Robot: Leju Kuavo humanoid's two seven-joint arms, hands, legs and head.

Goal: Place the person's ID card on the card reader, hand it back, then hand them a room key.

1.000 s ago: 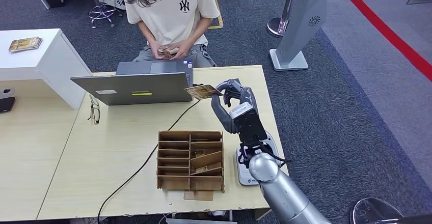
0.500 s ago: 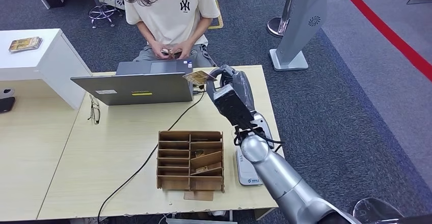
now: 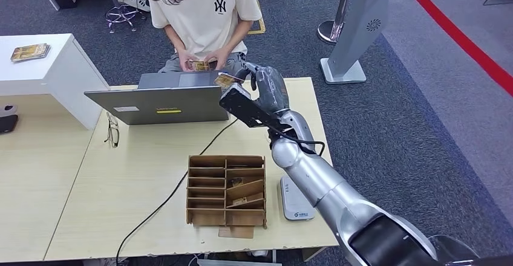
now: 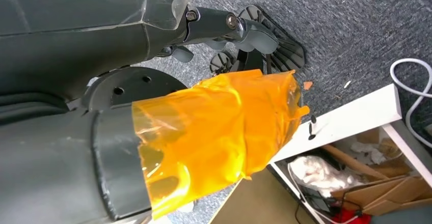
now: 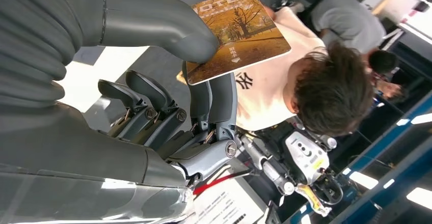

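Head view: the right hand (image 3: 261, 90) reaches over the laptop (image 3: 158, 104) at 12 o'clock, pinching a card (image 3: 225, 79) toward the seated person (image 3: 202, 18), presumably as a handover; the card reader (image 3: 296, 201) lies at 5 o'clock. Right wrist view: thumb and fingers (image 5: 214, 99) clamp the card's edge; its face reads HOTEL, so it is judged the room key. Left wrist view: the left hand (image 4: 224, 33) hangs over carpet, fingers open, holding nothing
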